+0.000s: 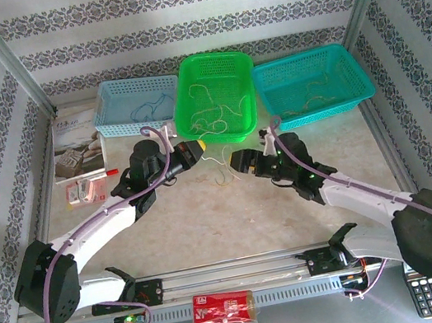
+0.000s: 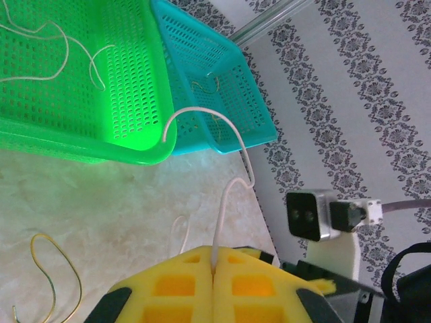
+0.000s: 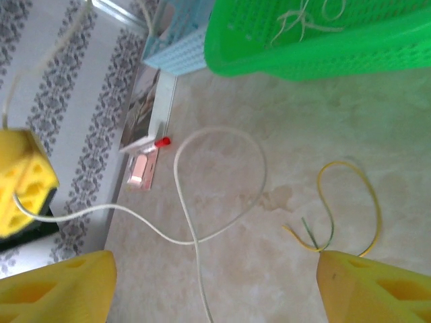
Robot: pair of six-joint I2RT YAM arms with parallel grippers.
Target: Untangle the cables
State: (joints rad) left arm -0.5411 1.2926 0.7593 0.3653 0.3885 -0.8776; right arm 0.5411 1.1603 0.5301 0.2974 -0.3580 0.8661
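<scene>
We see from above three baskets along the far edge of the table (image 1: 210,221): a pale blue basket (image 1: 129,106), a green basket (image 1: 217,98) and a teal basket (image 1: 313,86). Loose cables (image 1: 217,170) lie on the table just in front of the green one, between the two grippers, and a few more strands lie inside each basket.

The left wrist view settles what the top view leaves too fine to tell. The left gripper (image 2: 214,261) has its yellow pads pressed together on a cream cord (image 2: 227,198), which rises and curls beside the green basket's rim.

The right wrist view shows the right gripper (image 3: 215,296) with its fingers spread wide and holding nothing. It is above that cord's loop and a yellow cord (image 3: 350,202) on bare tabletop.

Print on the booklet (image 1: 76,148) at the left edge and on the red packet (image 1: 222,307) at the near edge is too small to read. A calculator (image 1: 430,295) sits at the near right corner. The middle of the table is open.
</scene>
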